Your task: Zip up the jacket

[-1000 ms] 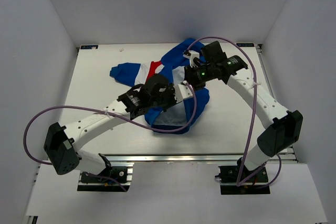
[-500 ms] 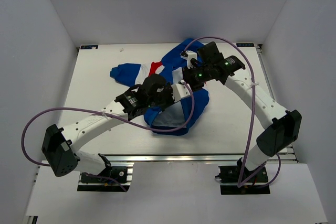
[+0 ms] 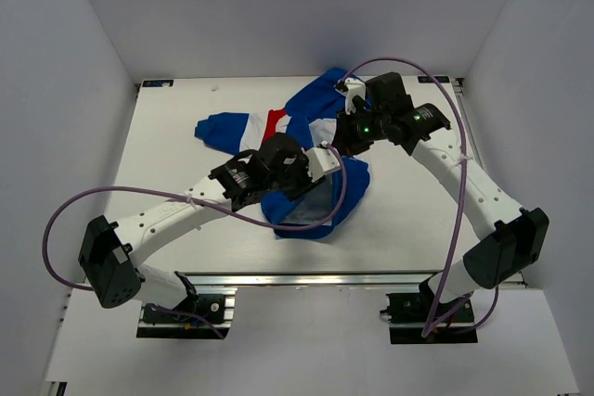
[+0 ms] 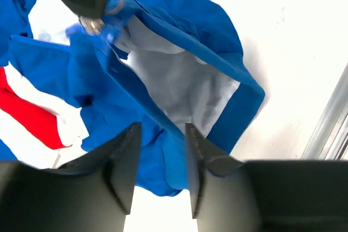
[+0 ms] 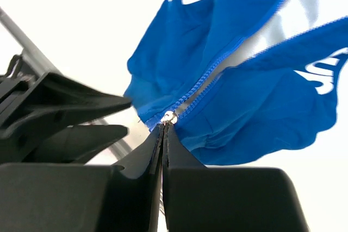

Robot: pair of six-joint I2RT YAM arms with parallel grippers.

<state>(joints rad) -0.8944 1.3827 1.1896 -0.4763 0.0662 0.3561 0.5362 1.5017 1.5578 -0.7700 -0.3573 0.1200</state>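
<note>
From above, my right claw (image 3: 336,143) has slid a little right since a moment ago, over the jacket (image 3: 311,104) in the middle of the table (image 3: 167,155), so I think it is tugging the zip. My left camera shows my left claw (image 4: 161,161) a bit apart with blue cloth between, and I cannot tell if it squeezes. My right camera shows that claw pinched tight on the zipper pull (image 5: 169,117) low down, so most zipping is left.

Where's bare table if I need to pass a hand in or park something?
Widest: the left table, between the wall and the jacket sleeve. A front strip lies between hem and rail. Crowded at centre: left gripper on the hem, right gripper pinching the zipper pull.
</note>
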